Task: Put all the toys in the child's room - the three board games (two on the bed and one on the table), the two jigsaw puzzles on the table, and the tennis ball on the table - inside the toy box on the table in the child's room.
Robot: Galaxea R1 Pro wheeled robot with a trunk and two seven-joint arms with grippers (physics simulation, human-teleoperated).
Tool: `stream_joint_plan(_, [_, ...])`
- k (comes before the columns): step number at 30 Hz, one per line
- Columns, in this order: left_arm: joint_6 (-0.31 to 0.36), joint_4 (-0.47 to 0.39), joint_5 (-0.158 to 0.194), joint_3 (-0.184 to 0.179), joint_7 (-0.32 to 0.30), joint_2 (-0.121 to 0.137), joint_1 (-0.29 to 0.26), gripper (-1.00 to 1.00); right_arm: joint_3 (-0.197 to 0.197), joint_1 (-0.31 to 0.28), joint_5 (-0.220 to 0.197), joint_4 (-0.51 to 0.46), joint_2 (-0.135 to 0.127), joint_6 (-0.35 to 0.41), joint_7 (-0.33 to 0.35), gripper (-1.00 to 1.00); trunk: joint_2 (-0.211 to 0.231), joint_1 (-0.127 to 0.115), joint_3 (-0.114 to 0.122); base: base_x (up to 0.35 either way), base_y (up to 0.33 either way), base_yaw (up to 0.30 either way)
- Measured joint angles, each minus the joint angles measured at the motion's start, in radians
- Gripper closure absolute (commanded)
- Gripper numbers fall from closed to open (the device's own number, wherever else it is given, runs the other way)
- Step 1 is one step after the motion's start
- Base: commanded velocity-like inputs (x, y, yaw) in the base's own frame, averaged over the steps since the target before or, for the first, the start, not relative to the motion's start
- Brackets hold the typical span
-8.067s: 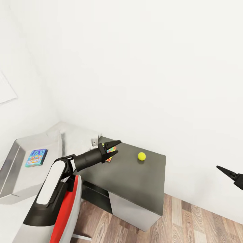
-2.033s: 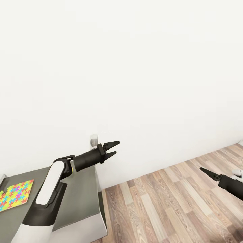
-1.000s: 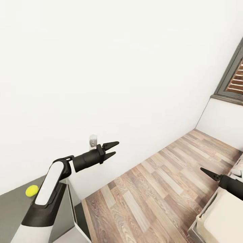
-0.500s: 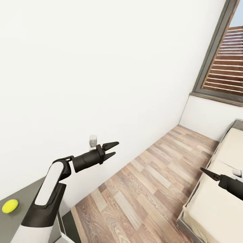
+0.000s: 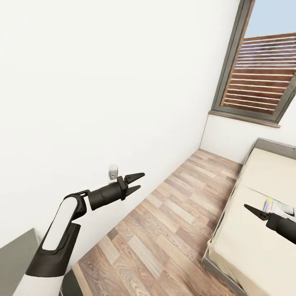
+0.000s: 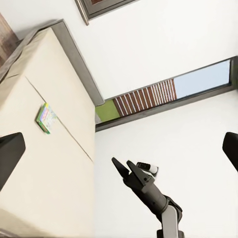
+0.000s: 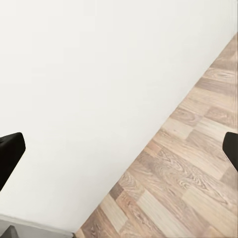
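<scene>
White walls and wood-plank floor [image 5: 172, 222] surround both empty claws, fingers parted: left claw [image 5: 137, 182] held mid-air, right claw [image 5: 253, 210] over the bed [image 5: 255, 250]. Just beyond the right claw's knuckles, a colourful board game [image 5: 278, 204] lies flat on the bed.

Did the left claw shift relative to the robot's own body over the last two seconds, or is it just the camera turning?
No. The black left claw keeps its place and pose in the head view; only the wood-plank floor and background swept past as the camera turned.
</scene>
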Motion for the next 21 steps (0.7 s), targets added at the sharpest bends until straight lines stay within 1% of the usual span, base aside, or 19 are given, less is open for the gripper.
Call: stream_joint_plan(21, [0.000,0.000,-0.001,0.000,0.000,0.000,0.000,-1.00,0.000,0.000,0.000,0.000,0.000,0.000,0.000,-1.00,0.000,0.000,0.011,0.002,-0.001,-0.281])
